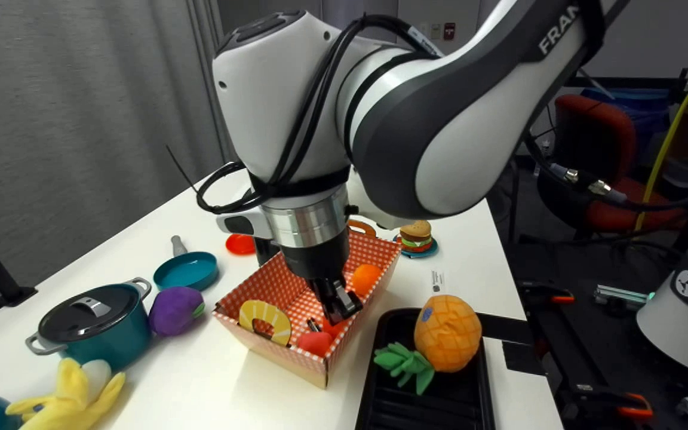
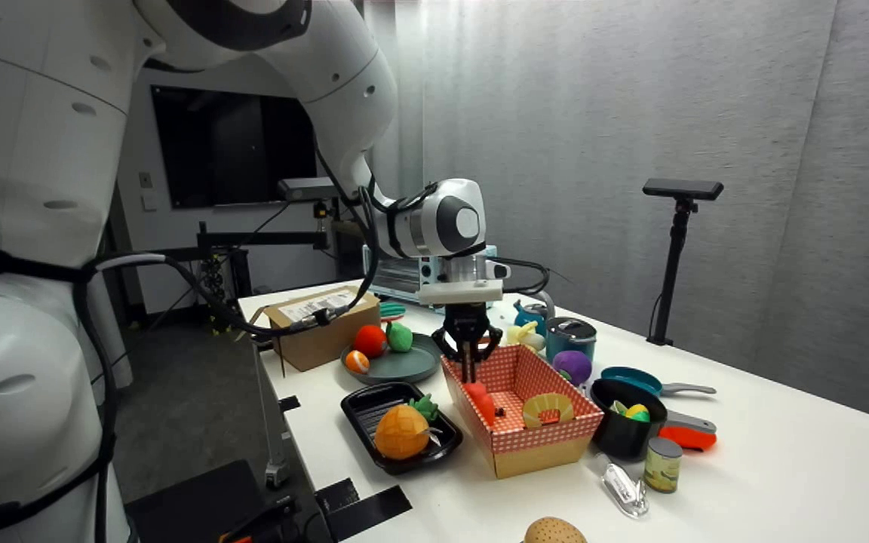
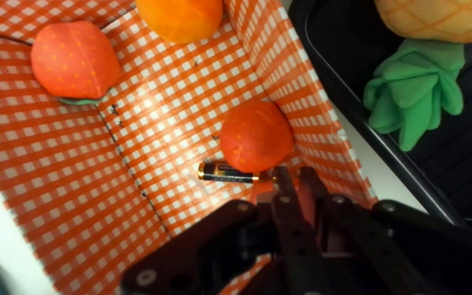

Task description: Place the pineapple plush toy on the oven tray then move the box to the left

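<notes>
The pineapple plush toy lies on its side on the black oven tray; both show in an exterior view too, plush and tray. The box stands beside the tray, its red-checked lining holding red toy fruits, an orange toy and a battery. My gripper points down inside the box near the wall on the tray side. Its fingers are close together with a narrow gap; a red surface shows between them. Whether anything is gripped is hidden.
A teal pot, a purple toy and a teal pan stand on the box's far side from the tray. A grey plate with toys, a black pot and a can are also around the box.
</notes>
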